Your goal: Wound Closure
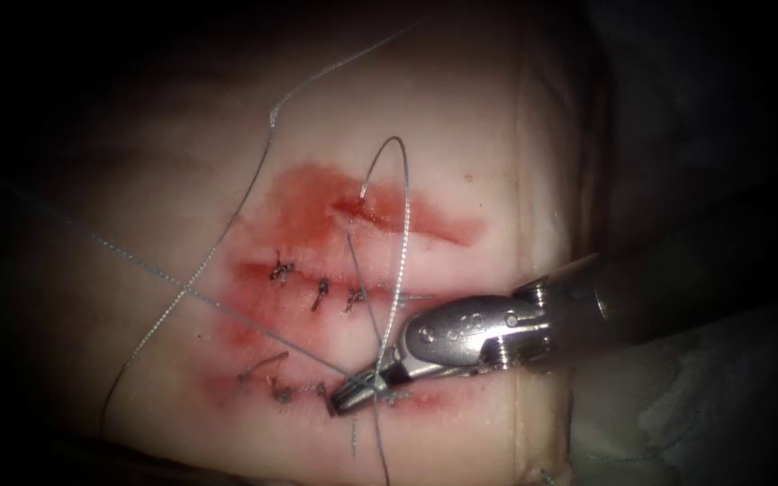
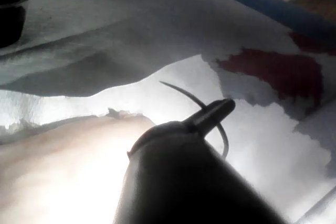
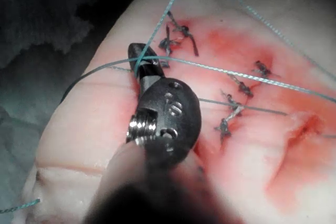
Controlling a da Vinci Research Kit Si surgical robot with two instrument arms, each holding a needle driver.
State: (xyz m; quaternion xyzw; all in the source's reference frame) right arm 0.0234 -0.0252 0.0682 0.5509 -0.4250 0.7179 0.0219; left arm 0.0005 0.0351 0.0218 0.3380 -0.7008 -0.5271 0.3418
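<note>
thread (image 1: 227, 225) is the thing to mind: light, limp and quick to snag, though one loop of it stands springily above the wound. nearest the endoscope, the right tool (image 1: 353, 394) comes in from the right and lies low over the near row of stitches (image 1: 281, 391), its jaws closed on the thread where several strands cross. just beyond sits a second row of knots (image 1: 321, 292), and farther back the open cut (image 1: 380, 214) gapes in a smear of red fluid (image 1: 308, 193); the loop arches over it. long strands run off to the left and far across the tissue (image 1: 461, 135), which looks soft and wet, so it would tear if tugged. the needle (image 2: 181, 92) is out of the tissue and away from the wound, over the stained drape (image 2: 262, 129); the left tool (image 2: 223, 107) seems to clamp it near the middle of its curve, though the backlit wrist view makes that hard to confirm. it is stiff, thin and slippery, best gripped on the body, not at the point. the tissue's right edge is just beside the right tool's wrist, leaving little room there; the left side lies open but is crossed by thread.
</note>
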